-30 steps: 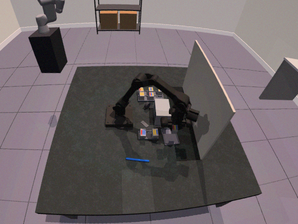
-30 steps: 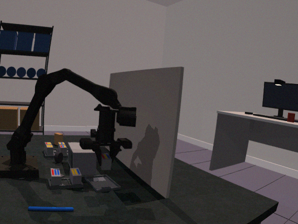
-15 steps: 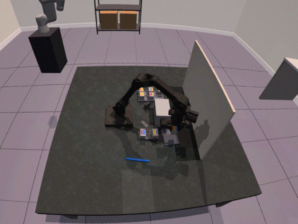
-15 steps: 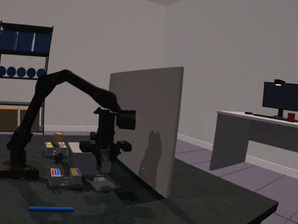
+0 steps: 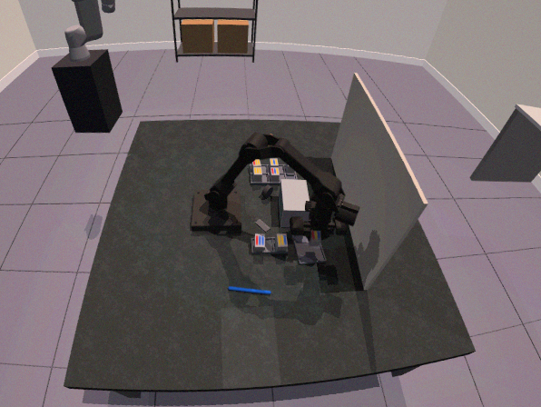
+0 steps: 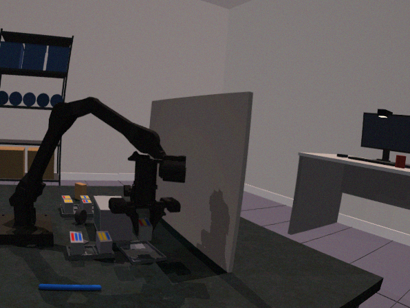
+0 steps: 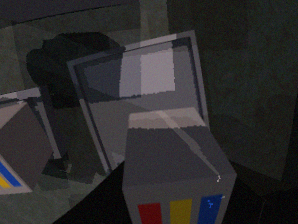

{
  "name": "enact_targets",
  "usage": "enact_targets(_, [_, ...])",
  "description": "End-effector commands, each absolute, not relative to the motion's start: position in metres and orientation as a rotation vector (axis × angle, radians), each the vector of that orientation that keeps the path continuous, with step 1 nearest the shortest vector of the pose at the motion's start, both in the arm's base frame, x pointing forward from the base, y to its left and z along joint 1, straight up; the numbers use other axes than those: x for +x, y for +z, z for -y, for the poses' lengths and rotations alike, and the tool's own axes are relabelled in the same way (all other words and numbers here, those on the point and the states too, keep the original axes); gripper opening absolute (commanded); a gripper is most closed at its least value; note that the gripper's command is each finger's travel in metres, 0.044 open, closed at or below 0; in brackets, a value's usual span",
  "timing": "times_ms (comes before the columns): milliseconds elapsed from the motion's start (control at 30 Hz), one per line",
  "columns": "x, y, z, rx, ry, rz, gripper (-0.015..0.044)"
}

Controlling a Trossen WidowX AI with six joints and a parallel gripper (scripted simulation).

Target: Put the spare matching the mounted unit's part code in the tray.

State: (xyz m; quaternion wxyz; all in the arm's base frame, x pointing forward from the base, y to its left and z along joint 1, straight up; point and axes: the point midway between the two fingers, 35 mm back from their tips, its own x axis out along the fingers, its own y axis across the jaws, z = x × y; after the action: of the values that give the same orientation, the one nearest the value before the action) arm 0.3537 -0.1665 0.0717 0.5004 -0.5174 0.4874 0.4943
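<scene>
My gripper (image 6: 145,229) is shut on a grey spare (image 5: 316,235) (image 6: 144,223) (image 7: 175,155) with red, yellow and blue stripes on top. The spare is upright, raised at the tray's far edge; its exact clearance is unclear. The shallow grey tray (image 5: 313,256) (image 6: 146,254) (image 7: 112,115) holds nothing solid that I can see. A large pale box (image 5: 295,195) (image 6: 111,218) stands behind the tray; no code on its back is visible. Spares with red-blue-blue stripes (image 5: 260,243) (image 6: 76,243) and yellow-yellow-blue stripes (image 5: 281,243) (image 6: 104,242) (image 7: 25,145) stand in the near rack.
A tall panel (image 5: 377,182) (image 6: 203,165) stands close right of the gripper. A farther rack holds several striped spares (image 5: 257,173) (image 6: 68,206). A dark disc (image 5: 267,192) (image 6: 80,216) stands beside the box. A blue rod (image 5: 250,290) (image 6: 70,287) lies in front.
</scene>
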Motion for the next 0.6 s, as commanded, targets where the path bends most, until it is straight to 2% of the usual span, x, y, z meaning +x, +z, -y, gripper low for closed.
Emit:
enact_targets(0, [0.352, 0.067, 0.166, -1.25, 1.201, -1.181, 0.0])
enact_targets(567, [0.35, 0.055, 0.165, -1.25, 1.201, -1.181, 0.0])
